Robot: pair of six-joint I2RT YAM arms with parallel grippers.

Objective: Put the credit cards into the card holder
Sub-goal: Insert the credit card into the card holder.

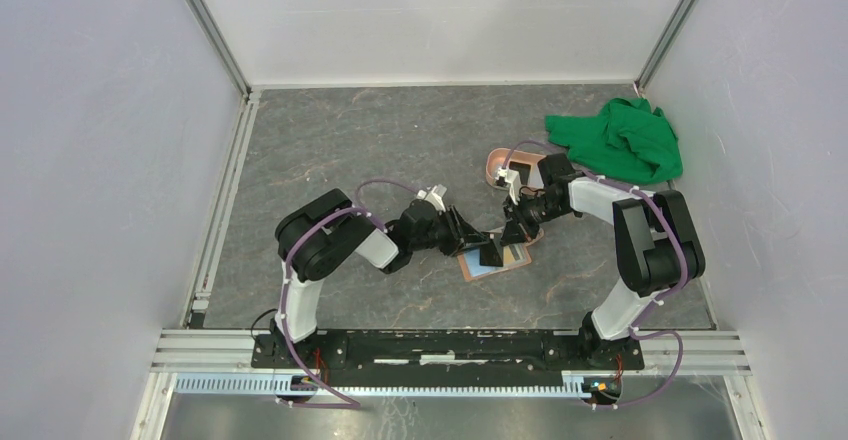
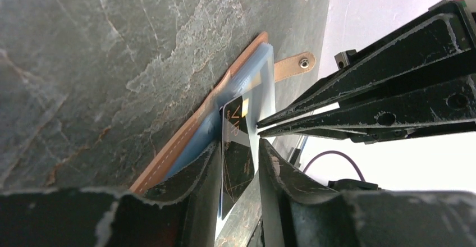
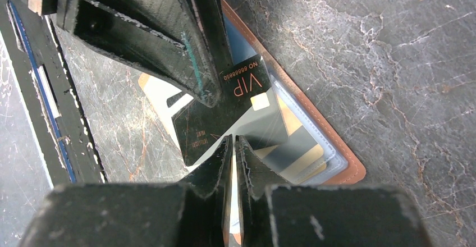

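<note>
The tan card holder (image 1: pixel 478 266) lies open on the table between the arms, its stitched edge (image 3: pixel 339 152) and snap tab (image 2: pixel 292 66) showing. An orange-yellow credit card (image 3: pixel 307 158) sits in a clear pocket. A black card marked VIP (image 3: pixel 216 124) stands partly in the holder. My left gripper (image 2: pixel 240 146) is open around that black card (image 2: pixel 236 165), which leans on one finger with a gap to the other. My right gripper (image 3: pixel 234 140) is shut on a thin clear pocket flap of the holder, its tips (image 2: pixel 261 126) meeting right at the card.
A pink oval tray (image 1: pixel 497 160) with another card inside stands just behind the right gripper. A crumpled green cloth (image 1: pixel 620 140) lies at the back right. White walls enclose the table on three sides.
</note>
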